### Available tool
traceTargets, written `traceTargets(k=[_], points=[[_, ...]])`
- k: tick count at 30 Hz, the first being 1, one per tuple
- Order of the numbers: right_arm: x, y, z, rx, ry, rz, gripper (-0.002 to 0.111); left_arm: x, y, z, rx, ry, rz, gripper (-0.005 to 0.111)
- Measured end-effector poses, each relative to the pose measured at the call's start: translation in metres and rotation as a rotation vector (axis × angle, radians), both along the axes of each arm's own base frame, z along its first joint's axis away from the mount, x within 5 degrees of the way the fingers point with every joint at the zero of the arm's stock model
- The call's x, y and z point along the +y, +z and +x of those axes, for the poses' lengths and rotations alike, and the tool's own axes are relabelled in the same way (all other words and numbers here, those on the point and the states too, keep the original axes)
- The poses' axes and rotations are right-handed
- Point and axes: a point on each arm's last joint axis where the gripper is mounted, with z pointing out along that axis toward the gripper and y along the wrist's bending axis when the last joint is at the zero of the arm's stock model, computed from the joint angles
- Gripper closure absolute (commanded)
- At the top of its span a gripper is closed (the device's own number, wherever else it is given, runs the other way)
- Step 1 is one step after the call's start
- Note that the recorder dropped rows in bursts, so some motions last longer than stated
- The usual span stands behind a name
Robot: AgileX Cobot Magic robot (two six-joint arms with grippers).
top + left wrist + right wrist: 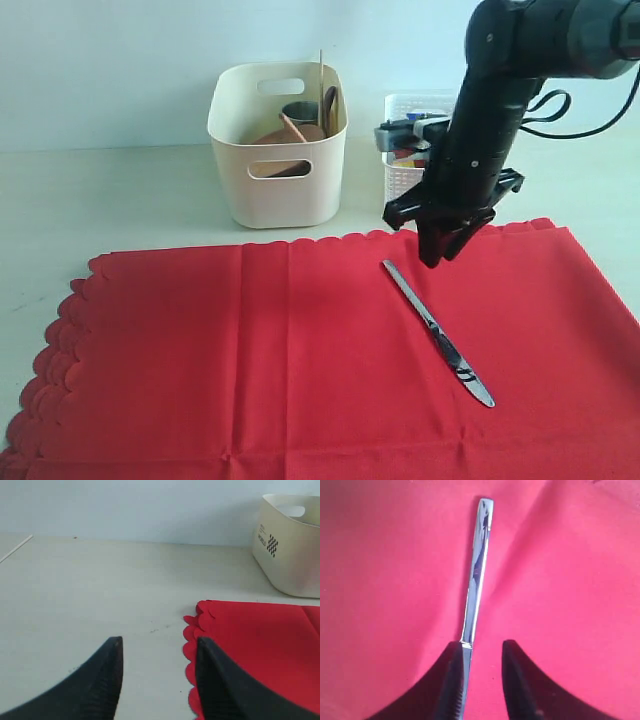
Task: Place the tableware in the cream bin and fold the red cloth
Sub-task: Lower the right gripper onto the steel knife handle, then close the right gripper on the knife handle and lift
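- R gripper [440,255] low over cloth [250,360], at far end of knife [437,332]; jaws apart, knife end below them, not clamped.
- Knife lies flat on cloth, diagonal.
- L gripper [157,647] raised above table, jaws apart, holds nothing.
- Bin [275,200] just behind cloth, w/ cup [300,110] & plate [278,137] inside.

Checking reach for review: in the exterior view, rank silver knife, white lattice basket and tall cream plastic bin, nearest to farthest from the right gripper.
1. Silver knife, on the red cloth beside the right gripper.
2. White lattice basket, just behind it.
3. Tall cream plastic bin, back left.
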Motion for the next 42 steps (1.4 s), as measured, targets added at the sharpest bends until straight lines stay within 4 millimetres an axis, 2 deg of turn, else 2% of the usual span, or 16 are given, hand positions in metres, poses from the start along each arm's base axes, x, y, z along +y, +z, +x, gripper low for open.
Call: traceTargets(k=[7,11,23,40,42], points=[[0.024,-0.014,-0.010,-0.074,0.052,-0.044,0.081,0.000,0.000,0.000,0.000,0.000,0.000,0.061],[0.024,-0.019,-0.008,-0.088,0.048,-0.045,0.081,0.000,0.000,0.000,0.000,0.000,0.000,0.061],[0.025,-0.059,-0.005,-0.019,0.042,-0.080,0.081,0.000,0.000,0.000,0.000,0.000,0.000,0.061],[0.026,-0.070,-0.004,-0.006,0.012,-0.082,0.081,0.000,0.000,0.000,0.000,0.000,0.000,0.061],[0.026,-0.071,-0.004,-0.004,0.012,-0.083,0.084,0.000,0.000,0.000,0.000,0.000,0.000,0.061]])
